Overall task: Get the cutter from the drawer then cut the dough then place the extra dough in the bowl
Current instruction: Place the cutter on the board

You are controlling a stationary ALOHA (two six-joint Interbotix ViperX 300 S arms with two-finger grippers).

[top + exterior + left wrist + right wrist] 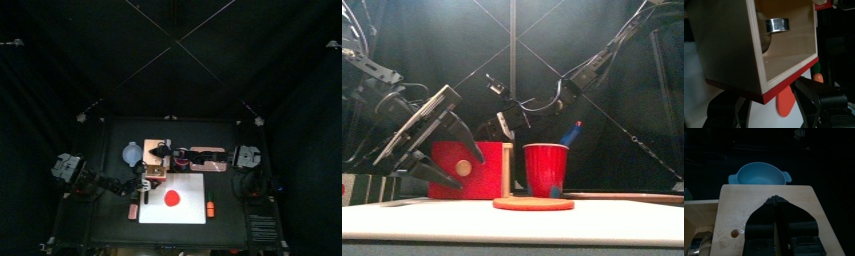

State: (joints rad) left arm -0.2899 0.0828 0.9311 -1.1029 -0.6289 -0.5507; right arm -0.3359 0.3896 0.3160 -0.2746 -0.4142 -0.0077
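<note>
The metal cutter (777,24) lies inside the open drawer (784,50), at its back, near the wooden wall. Nothing holds it. The drawer stands out of the pale wooden box (751,203), and its red drawer front (456,170) faces the front of the counter (107,225).

The left gripper (772,97) is at this red front. Its fingers (724,107) stand apart, one on each side of the front's middle. I cannot tell if they touch the small knob there.

The right gripper (777,200) comes down from above onto the top of the box. Its fingers (767,223) are pressed together to a narrow point and hold nothing. The point seems to rest on the wood.

In front of the box lies the white cutting board (187,215), with the flat red dough (533,203) on it as one whole disc. An orange toy carrot (784,102) lies on the table, to the right of the board.

Just beside the box, to its right as seen from the front, stands the red cup (545,168), with the blue knife (569,135) sticking out of it. The blue-grey bowl (759,175) stands on the other side of the box, near the back, and there is no dough in it.
</note>
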